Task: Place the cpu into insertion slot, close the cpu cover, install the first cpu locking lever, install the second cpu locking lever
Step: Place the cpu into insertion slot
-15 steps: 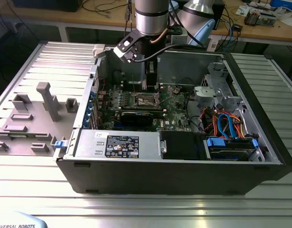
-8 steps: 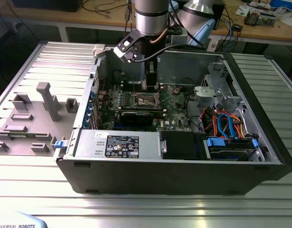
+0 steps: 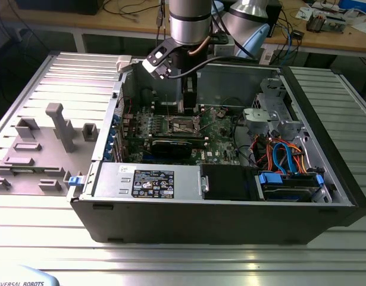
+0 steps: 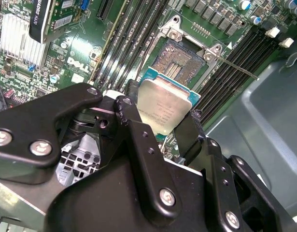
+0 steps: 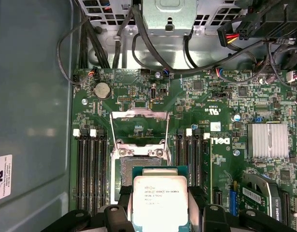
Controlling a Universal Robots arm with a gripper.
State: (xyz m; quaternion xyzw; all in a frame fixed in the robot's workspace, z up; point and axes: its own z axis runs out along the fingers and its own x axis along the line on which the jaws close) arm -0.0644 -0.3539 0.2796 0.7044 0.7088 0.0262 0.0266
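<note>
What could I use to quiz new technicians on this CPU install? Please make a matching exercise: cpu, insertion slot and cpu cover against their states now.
Things:
1. cpu
2. insertion slot
3. cpu cover

States:
A. swung open, off the socket
B. pin bed bare, nothing seated in it
C. clamped in the hand, not yet seated

Pairs: 1-C, 2-B, 3-A
</note>
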